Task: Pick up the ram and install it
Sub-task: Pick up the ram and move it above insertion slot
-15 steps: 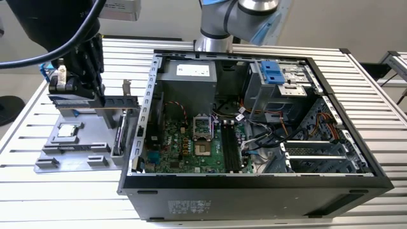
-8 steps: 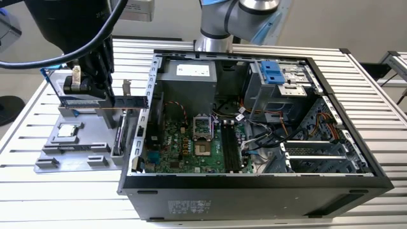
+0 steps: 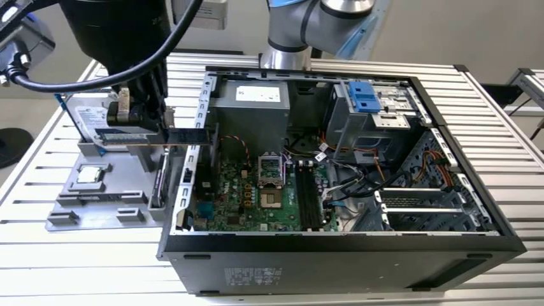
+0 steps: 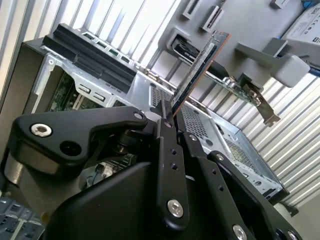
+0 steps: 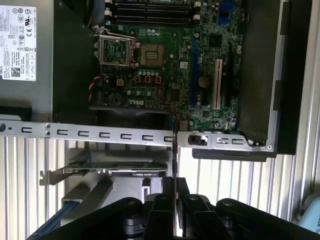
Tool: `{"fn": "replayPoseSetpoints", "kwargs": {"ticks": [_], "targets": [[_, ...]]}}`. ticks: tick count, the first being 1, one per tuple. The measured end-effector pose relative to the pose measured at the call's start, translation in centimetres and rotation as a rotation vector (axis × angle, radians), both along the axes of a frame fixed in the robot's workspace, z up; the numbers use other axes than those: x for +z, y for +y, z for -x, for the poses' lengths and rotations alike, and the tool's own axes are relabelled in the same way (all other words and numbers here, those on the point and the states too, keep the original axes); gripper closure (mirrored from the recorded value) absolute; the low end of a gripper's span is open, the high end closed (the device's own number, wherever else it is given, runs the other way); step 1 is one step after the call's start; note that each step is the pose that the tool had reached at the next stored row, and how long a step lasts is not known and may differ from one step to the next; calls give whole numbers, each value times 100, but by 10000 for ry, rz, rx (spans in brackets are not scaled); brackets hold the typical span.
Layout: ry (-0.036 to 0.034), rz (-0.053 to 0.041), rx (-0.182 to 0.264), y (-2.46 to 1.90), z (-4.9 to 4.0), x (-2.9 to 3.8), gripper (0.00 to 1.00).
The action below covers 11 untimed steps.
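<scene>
Gripper jaws clamped on ram middle, stick over case wall. Slots at its 4 o'clock in exterior view. Likely light, stiff, fragile: hold edges, no twisting.

ROBOTICS LAB: An industrial robot arm rises at the far edge of a slatted aluminium worktop. Beside it, an open desktop computer case lies on its side with its motherboard bared. A grey parts holder (moulded with seats for loose components) sits alongside the case. Thick black cables loop off the machinery, and the gripper pinches the ram, marking this as an automated assembly test bench.
</scene>
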<state>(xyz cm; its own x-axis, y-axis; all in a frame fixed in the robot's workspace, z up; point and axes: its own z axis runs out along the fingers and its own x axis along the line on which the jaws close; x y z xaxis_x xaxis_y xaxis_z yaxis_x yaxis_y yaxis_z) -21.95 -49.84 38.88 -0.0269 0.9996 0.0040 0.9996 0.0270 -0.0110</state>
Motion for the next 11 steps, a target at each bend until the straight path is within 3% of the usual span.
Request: {"fn": "replayPoseSetpoints", "kwargs": {"ticks": [11], "targets": [[13, 0, 0, 3, -246, 0, 100]]}}
